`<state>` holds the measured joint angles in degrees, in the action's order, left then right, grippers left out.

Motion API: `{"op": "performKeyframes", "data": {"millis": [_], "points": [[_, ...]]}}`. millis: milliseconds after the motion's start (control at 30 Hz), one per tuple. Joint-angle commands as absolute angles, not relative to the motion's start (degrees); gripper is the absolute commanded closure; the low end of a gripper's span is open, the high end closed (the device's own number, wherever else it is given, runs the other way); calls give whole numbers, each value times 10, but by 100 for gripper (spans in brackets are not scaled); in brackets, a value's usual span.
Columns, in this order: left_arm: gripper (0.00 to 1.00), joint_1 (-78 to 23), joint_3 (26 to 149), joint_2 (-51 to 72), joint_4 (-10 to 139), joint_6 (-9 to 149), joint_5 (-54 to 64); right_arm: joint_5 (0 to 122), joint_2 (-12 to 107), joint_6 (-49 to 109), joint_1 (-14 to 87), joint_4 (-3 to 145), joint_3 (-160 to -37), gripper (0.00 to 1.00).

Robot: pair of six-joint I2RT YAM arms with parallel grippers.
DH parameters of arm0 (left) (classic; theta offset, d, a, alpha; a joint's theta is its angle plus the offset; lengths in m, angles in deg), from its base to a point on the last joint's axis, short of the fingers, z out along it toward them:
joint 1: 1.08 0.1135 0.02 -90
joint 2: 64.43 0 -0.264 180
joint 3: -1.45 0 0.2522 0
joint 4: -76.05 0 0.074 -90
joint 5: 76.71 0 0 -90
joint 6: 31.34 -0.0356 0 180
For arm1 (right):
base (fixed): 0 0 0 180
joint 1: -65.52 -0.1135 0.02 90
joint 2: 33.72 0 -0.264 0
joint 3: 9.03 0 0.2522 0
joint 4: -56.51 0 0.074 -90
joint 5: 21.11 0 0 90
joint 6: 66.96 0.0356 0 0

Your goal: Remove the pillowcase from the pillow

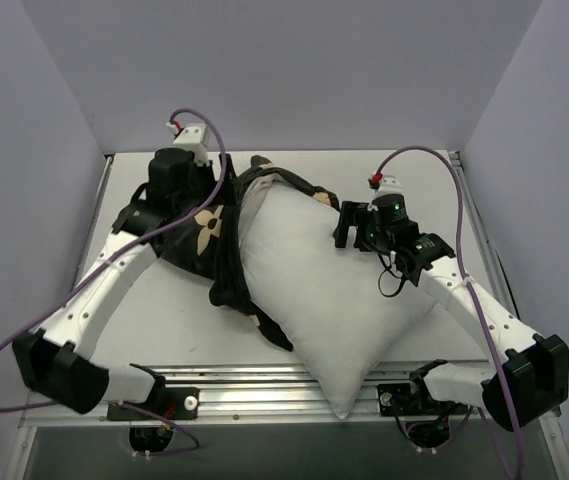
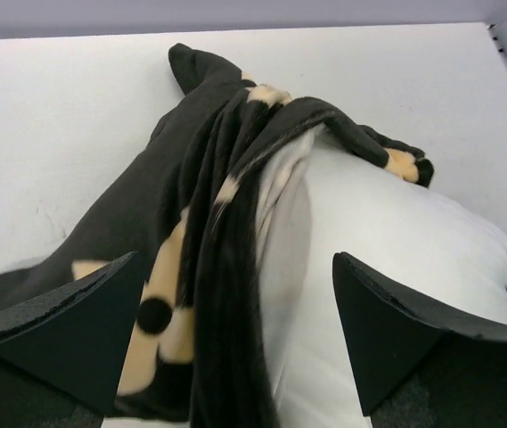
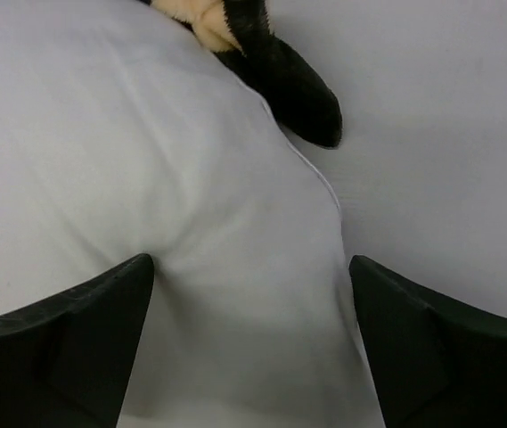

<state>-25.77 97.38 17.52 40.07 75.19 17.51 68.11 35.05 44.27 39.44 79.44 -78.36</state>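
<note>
The white pillow (image 1: 334, 290) lies across the table's middle, one corner over the near edge. The black pillowcase (image 1: 214, 250) with tan flowers is bunched along the pillow's left side and still wraps its far corner. My left gripper (image 2: 240, 330) is open over the bunched pillowcase (image 2: 200, 267) and the pillow's edge (image 2: 387, 223). My right gripper (image 3: 249, 339) is open, its left finger (image 3: 93, 321) pressing into the pillow (image 3: 146, 160) near its right far edge. A black pillowcase tip (image 3: 289, 85) lies beyond it. In the top view the left gripper (image 1: 199, 205) and right gripper (image 1: 349, 225) flank the pillow's far end.
Grey walls enclose the white table (image 1: 154, 320) at back and both sides. A metal rail (image 1: 264, 385) runs along the near edge. Purple cables (image 1: 424, 152) loop above both arms.
</note>
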Motion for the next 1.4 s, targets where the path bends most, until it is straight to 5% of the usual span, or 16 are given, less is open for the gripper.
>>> {"op": "performKeyframes", "data": {"millis": [0, 333, 633, 1200, 1300, 1367], "points": [[6, -254, 909, 76, 413, 780, 165, 771, 361, 441, 403, 781, -829, 9], [6, -207, 696, -153, 323, 790, 228, 844, 375, 267, 188, 852, -941, 0], [6, -159, 636, -200, 301, 794, 269, 953, 469, 237, -47, 906, -970, 0], [6, -136, 628, -200, 308, 796, 245, 1096, 650, 249, -23, 884, -901, 0], [6, -134, 629, -188, 309, 794, 234, 1061, 656, 245, -5, 845, -887, 14], [6, -133, 628, -182, 312, 794, 218, 1027, 647, 244, 15, 827, -878, 63]]}}
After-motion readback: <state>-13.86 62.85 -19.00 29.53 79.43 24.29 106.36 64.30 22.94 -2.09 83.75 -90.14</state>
